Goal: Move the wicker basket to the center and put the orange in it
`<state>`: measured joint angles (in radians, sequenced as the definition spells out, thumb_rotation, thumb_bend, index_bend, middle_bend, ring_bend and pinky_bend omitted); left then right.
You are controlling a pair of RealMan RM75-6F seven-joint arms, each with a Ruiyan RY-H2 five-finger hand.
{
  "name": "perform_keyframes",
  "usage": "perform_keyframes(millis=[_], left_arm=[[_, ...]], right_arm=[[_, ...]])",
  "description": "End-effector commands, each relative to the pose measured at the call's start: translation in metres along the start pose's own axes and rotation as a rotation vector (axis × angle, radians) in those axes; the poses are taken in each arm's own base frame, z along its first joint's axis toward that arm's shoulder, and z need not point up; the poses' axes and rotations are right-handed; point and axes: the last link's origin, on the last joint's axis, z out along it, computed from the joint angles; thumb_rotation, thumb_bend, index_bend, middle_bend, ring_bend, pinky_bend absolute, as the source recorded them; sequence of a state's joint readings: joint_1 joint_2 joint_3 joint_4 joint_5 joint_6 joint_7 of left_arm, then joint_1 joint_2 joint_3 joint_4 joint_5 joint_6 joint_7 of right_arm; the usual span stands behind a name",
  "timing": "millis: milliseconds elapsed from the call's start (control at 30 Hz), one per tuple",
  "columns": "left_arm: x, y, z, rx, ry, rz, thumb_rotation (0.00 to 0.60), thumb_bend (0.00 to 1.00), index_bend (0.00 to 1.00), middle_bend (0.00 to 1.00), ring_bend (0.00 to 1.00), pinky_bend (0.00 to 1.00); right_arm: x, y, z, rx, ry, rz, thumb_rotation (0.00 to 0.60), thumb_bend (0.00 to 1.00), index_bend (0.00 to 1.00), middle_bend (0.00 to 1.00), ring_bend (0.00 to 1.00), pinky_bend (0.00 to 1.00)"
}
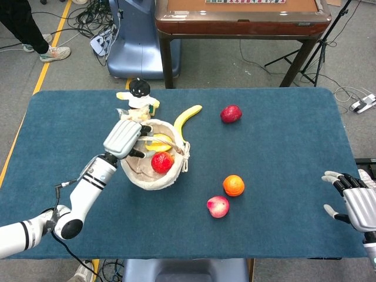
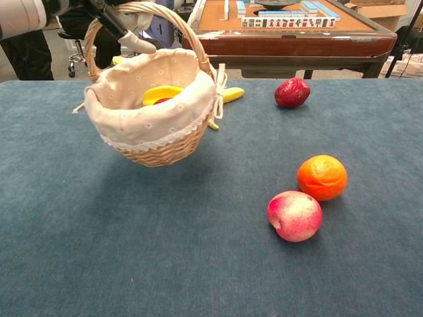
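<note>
My left hand [image 1: 124, 138] grips the handle of the wicker basket [image 1: 154, 166], which hangs tilted above the blue table, left of centre. In the chest view the basket [image 2: 155, 112] shows its white cloth lining and its shadow below. Inside lie a red fruit [image 1: 161, 162] and a yellow one [image 2: 160, 94]. The orange [image 1: 234, 185] rests on the table to the right, also visible in the chest view as the orange [image 2: 322, 177]. My right hand [image 1: 356, 202] hovers open at the table's right front edge, holding nothing.
A pink peach [image 1: 218, 207] lies just in front of the orange. A banana [image 1: 189, 115] is partly hidden behind the basket. A dark red fruit [image 1: 231, 113] sits at the back. A small doll [image 1: 140, 97] stands at the back left. A wooden table [image 1: 241, 20] stands beyond.
</note>
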<state>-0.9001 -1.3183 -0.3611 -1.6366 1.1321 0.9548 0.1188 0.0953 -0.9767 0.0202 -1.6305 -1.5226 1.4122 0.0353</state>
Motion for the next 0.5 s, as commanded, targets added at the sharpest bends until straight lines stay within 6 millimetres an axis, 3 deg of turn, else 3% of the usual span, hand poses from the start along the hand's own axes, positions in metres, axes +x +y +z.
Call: perform_keyframes(millis=[33,500], left_arm=[[-0.007,0.025,0.015,-0.038,-0.012,-0.010,0.600,0.18,0.84,0.89,0.73,0.60],[-0.042,0.067,0.046,-0.058,-0.066,0.020,0.600,0.18,0.82,0.86,0.71,0.61]], right_arm=[[0.000,0.001,-0.001,-0.003,0.000,0.000,0.600,0.17,0.28,0.24,0.20,0.31],[0.005,0.010,-0.010,-0.030,0.009,-0.001,0.600,0.17,0.28,0.24,0.20,0.31]])
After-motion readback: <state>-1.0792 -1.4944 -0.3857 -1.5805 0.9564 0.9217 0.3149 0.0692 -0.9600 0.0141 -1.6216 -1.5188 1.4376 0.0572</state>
